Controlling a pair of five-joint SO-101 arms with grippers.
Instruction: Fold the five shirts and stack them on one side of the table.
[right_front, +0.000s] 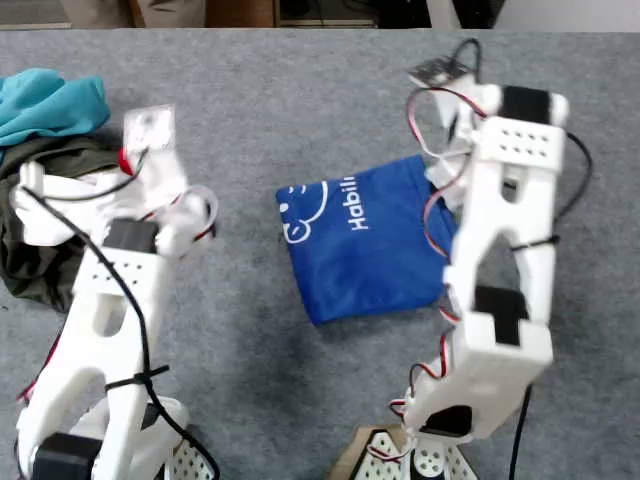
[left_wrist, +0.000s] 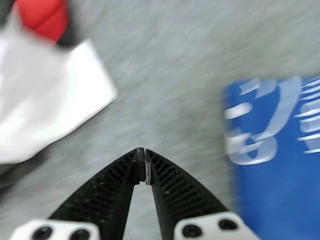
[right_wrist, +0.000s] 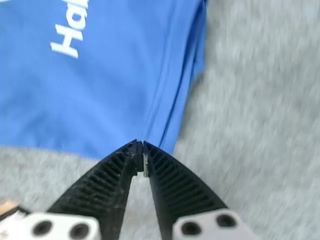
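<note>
A folded blue shirt (right_front: 365, 235) with white print lies in the middle of the grey table. My right gripper (right_wrist: 140, 156) is shut, its fingertips at the shirt's (right_wrist: 100, 85) side edge where the folded layers show; I cannot tell whether cloth is pinched. The right arm (right_front: 505, 230) stands over that edge of the shirt. My left gripper (left_wrist: 141, 167) is shut and empty above bare table, well apart from the blue shirt (left_wrist: 280, 160). The left arm (right_front: 110, 270) is at the table's left. A teal shirt (right_front: 50, 105) and a dark olive shirt (right_front: 35, 240) lie crumpled at the far left.
A white shape with a red patch (left_wrist: 45, 90) lies beside the left gripper. Bare grey table (right_front: 250, 110) spreads between the arms and along the back. The arms' bases (right_front: 420, 455) stand at the front edge.
</note>
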